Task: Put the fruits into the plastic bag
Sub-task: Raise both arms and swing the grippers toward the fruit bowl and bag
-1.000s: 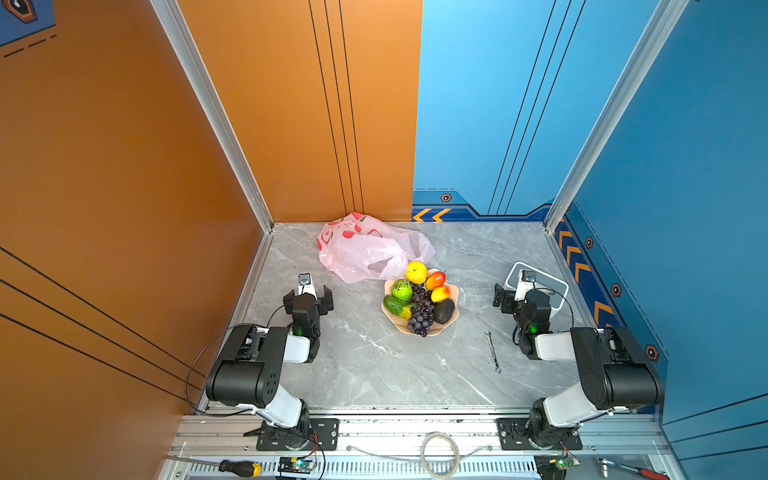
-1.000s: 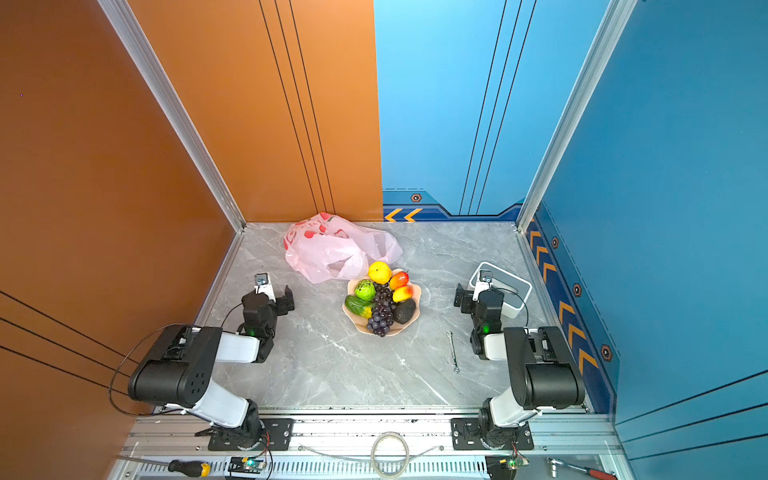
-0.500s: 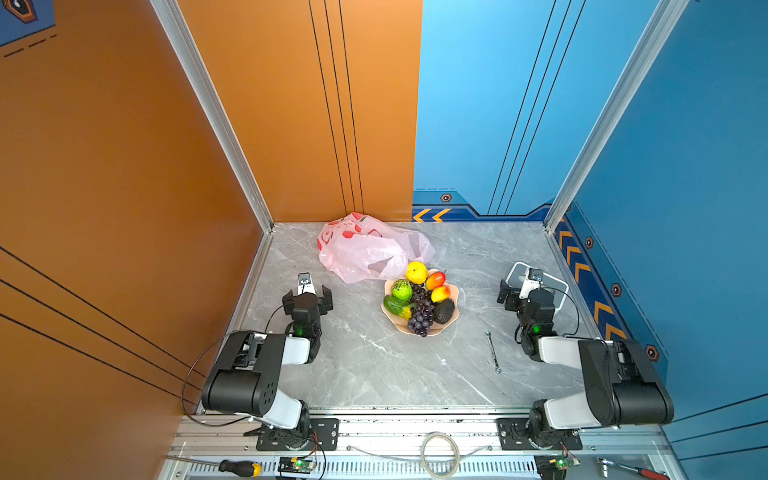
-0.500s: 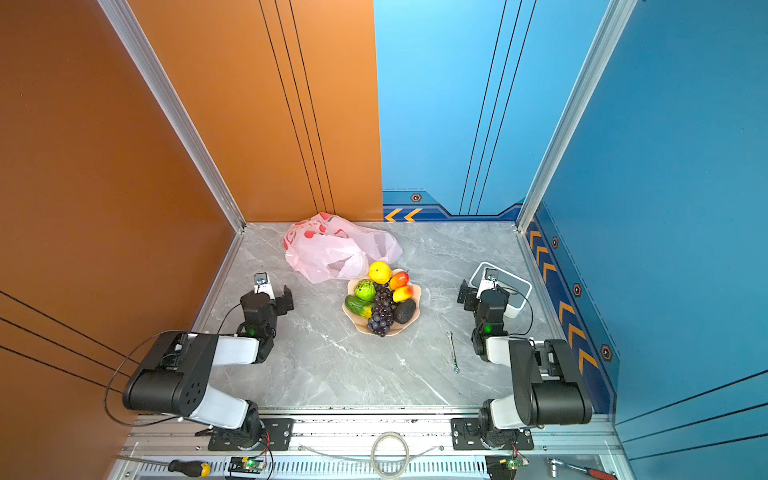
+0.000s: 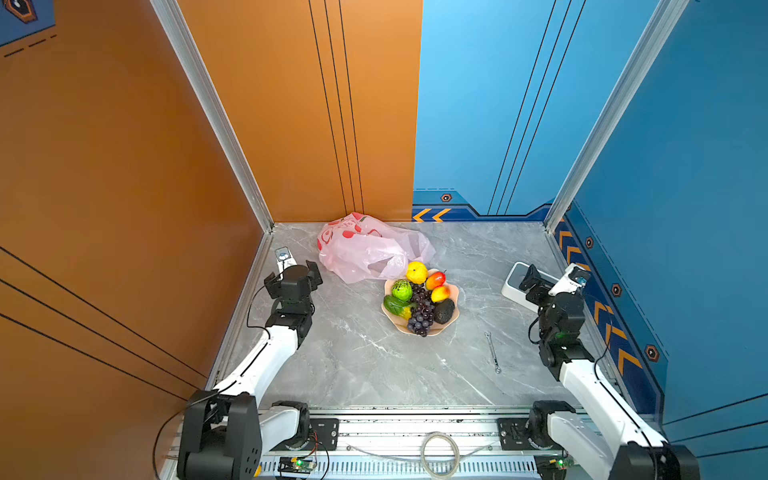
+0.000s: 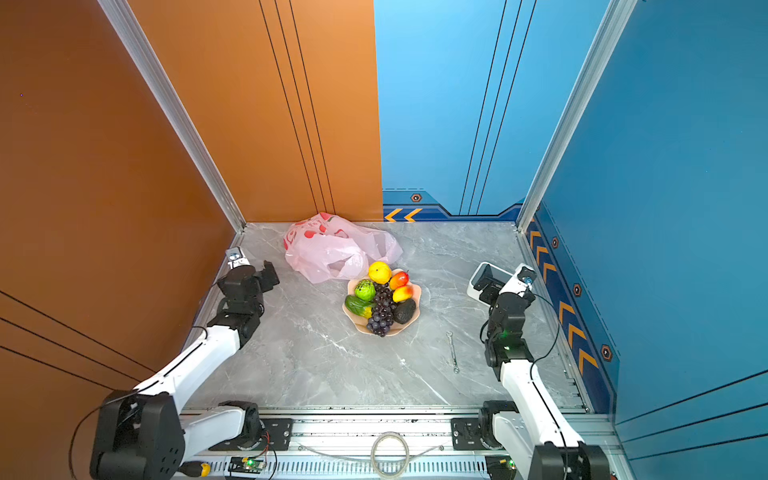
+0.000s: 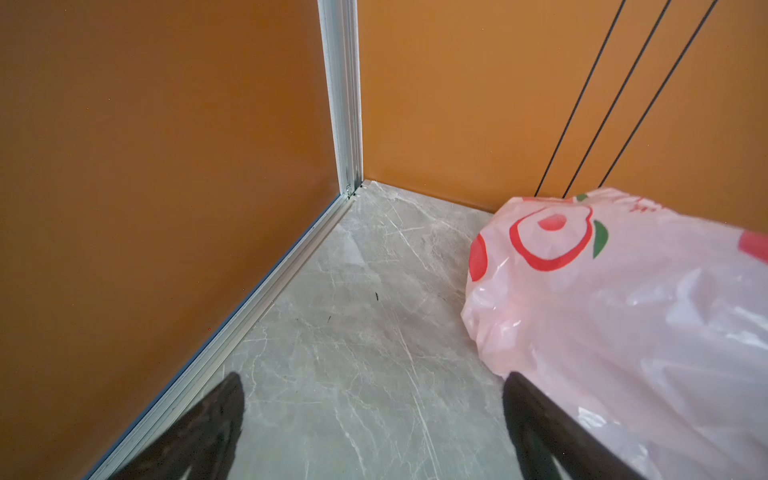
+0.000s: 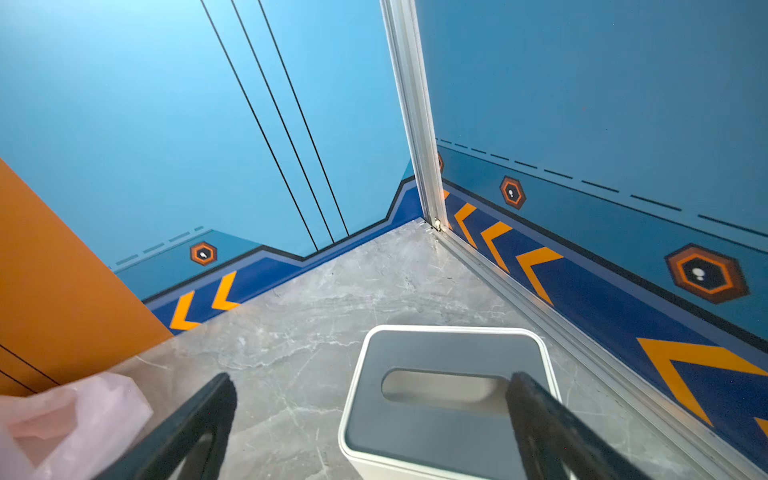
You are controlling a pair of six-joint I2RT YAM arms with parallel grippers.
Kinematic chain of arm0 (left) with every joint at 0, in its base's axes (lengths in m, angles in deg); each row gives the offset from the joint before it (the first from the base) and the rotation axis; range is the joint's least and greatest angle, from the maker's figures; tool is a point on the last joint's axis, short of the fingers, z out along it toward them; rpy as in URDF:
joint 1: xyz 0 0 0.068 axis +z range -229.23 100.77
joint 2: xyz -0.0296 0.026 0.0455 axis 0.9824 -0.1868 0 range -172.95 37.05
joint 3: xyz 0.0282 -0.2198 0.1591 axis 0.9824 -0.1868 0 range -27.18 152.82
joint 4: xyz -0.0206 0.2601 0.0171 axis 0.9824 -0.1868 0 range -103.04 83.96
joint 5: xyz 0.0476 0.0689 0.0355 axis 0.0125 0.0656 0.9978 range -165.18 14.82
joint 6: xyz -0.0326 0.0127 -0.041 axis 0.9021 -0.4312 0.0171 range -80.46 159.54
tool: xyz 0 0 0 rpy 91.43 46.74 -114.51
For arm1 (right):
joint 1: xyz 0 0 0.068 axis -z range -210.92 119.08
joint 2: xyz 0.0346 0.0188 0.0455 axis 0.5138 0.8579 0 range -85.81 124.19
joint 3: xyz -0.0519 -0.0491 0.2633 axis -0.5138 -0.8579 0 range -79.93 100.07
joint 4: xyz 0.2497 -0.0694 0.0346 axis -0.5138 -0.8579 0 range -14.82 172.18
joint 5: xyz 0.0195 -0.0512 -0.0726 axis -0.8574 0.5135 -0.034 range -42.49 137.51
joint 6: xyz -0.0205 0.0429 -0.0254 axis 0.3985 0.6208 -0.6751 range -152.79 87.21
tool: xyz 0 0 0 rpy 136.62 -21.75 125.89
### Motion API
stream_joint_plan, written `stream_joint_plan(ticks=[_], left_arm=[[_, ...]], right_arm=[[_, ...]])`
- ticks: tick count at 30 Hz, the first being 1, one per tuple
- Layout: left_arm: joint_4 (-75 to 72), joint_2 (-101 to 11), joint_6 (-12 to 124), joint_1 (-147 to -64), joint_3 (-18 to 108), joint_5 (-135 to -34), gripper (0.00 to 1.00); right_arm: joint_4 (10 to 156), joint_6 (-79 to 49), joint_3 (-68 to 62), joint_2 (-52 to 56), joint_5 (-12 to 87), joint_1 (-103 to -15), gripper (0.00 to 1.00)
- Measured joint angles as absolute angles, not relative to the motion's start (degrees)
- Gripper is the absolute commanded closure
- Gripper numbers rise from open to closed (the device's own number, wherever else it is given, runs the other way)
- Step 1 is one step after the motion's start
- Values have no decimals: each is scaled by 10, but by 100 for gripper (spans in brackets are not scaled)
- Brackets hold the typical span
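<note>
1. We find both arms raised at the table's sides. The left gripper (image 7: 374,380) is spread wide and empty, its fingers above and short of the plastic bag (image 5: 365,249).
2. The right gripper (image 8: 372,379) gapes empty too, by a white box (image 8: 436,361).
3. The fruits (image 5: 419,297) sit piled in a peach bowl (image 5: 436,331) mid-table, just beside the crumpled bag, which lies near the back wall.
4. A wrench (image 5: 492,351) lies apart, right of the bowl.

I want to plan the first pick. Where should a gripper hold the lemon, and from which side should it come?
Probably across its round middle, coming from above: the lemon sits at the bowl's far rim, its top bare, with the bag behind it and a red-yellow fruit close beside it.
</note>
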State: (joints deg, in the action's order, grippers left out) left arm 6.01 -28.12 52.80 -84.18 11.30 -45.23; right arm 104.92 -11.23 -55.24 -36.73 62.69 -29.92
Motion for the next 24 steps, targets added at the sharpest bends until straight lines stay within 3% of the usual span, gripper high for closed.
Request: stream_joint_plan(ticks=[4,10,16,24], left_arm=[[-42,-220,584,-842,118,-470,2],[-172,-110,645,-842,130,-579,2],[-298,-80,686,-849,198,-723,2],[-385,-50,740,-855,202,-886,2]], right_arm=[[918,-46,-501,-424,578,-287,0],[716,-5,-420,-456,457,-286,0],[549,7,-361,-476,343,-308,0],[431,23,-350,-500,271,-374,0]])
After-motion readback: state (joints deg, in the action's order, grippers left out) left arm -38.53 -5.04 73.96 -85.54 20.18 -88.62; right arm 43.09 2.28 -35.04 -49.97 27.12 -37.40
